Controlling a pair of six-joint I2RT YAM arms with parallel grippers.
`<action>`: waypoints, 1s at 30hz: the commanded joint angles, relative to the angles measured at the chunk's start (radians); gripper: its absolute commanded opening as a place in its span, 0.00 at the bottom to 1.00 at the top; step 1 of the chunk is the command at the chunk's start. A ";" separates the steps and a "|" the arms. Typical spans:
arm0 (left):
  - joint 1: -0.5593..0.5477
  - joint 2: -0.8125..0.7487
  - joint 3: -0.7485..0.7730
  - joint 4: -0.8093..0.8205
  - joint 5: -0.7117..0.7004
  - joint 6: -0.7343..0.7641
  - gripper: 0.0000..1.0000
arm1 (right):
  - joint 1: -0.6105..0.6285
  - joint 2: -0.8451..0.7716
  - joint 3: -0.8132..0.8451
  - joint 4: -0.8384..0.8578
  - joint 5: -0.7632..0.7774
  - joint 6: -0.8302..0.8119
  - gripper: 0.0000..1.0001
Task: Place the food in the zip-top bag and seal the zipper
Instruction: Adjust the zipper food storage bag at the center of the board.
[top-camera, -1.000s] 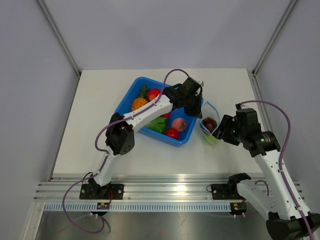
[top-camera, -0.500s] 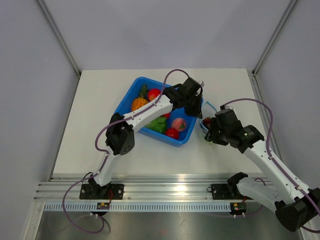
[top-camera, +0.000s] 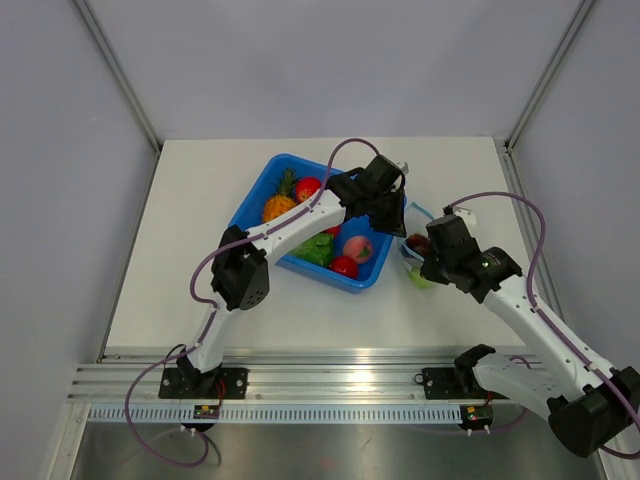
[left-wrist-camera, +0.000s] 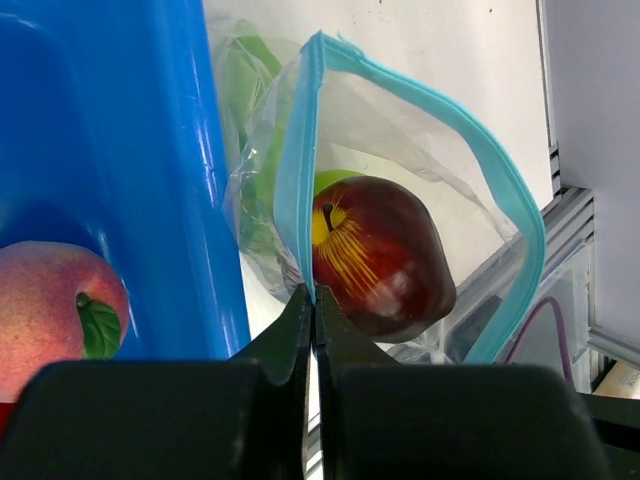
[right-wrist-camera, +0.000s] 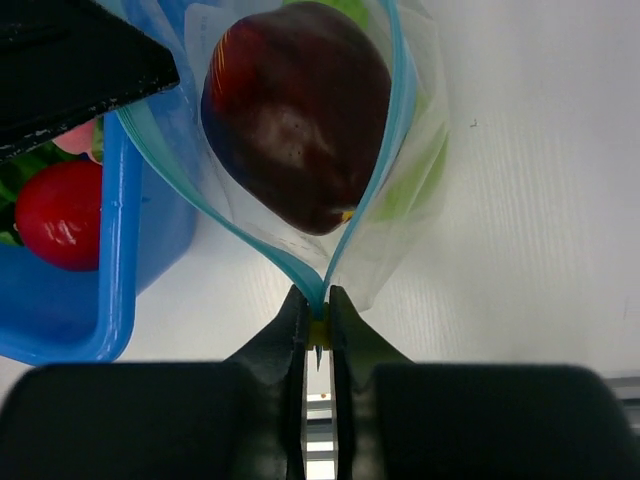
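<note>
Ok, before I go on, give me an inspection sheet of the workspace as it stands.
Surface: white table, no spills seen.
Job's things: zip-top bag lies right of the blue tray, mouth open, with a dark red fruit and a green piece inside; pineapple, peach, lettuce and red fruits lie in the tray.
Clutter: nothing seen.
Grippers: left gripper shut on the zipper partway along the tray side of the mouth; right gripper shut on it at one end.
Cables: purple cables loop along both arms.
Surroundings: grey walls, metal rail at the near edge.
</note>
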 joint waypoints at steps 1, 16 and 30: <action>0.001 -0.008 0.021 0.045 0.025 0.026 0.16 | 0.007 -0.026 0.022 0.037 0.064 -0.037 0.06; 0.028 -0.333 -0.163 0.132 0.016 0.430 0.73 | -0.013 -0.006 0.325 -0.193 -0.104 -0.348 0.00; 0.027 -0.563 -0.407 0.238 0.278 0.735 0.68 | -0.013 -0.113 0.356 -0.218 -0.407 -0.514 0.00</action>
